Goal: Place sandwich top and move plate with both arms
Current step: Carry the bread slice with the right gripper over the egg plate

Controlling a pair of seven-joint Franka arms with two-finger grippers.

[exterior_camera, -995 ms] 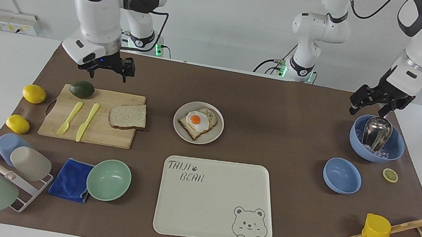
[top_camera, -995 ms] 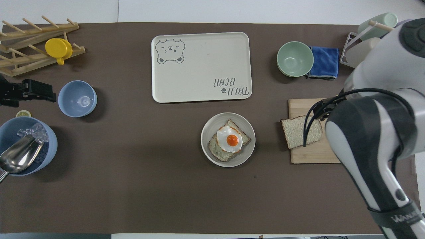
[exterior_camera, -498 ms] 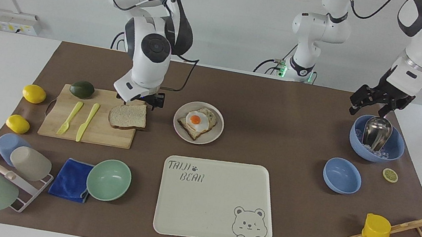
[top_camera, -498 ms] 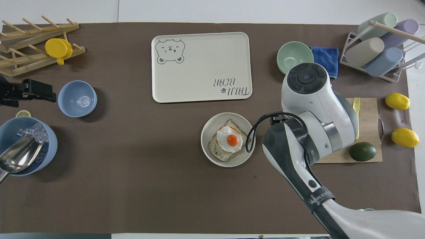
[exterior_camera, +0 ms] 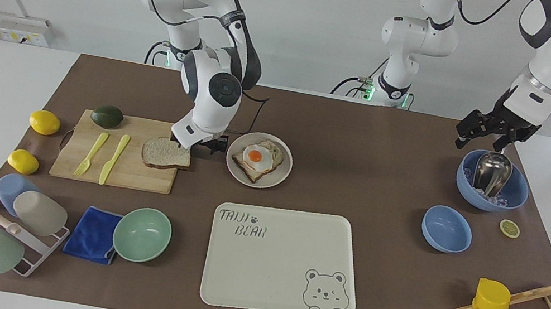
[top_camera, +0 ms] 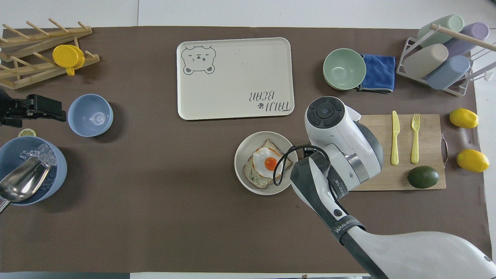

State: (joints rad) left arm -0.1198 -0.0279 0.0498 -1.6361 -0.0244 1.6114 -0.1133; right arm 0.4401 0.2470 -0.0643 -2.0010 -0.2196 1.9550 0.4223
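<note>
Both grippers' jaws stand wide, holding nothing. Right gripper (exterior_camera: pixel 204 145) hangs low at the bread (exterior_camera: pixel 166 153) edge nearest the plate (exterior_camera: pixel 277 177), on the board (exterior_camera: pixel 125 173). Plate, bearing egg toast (exterior_camera: pixel 256 159), sits beside the board. Left gripper (exterior_camera: pixel 488 136) waits high up near the empty blue bowl.

the right tool (exterior_camera: pixel 204 146) hangs low over the narrow gap between the bread slice (exterior_camera: pixel 166 153) on the cutting board (exterior_camera: pixel 136 175) and the plate (exterior_camera: pixel 277 176), crowding both. bare table (exterior_camera: pixel 366 153) lies open from the plate toward the left arm's end, up to the two blue bowls (exterior_camera: pixel 446 229). the tray (exterior_camera: pixel 283 269) closes off the stretch just farther from the robots than the plate.
</note>
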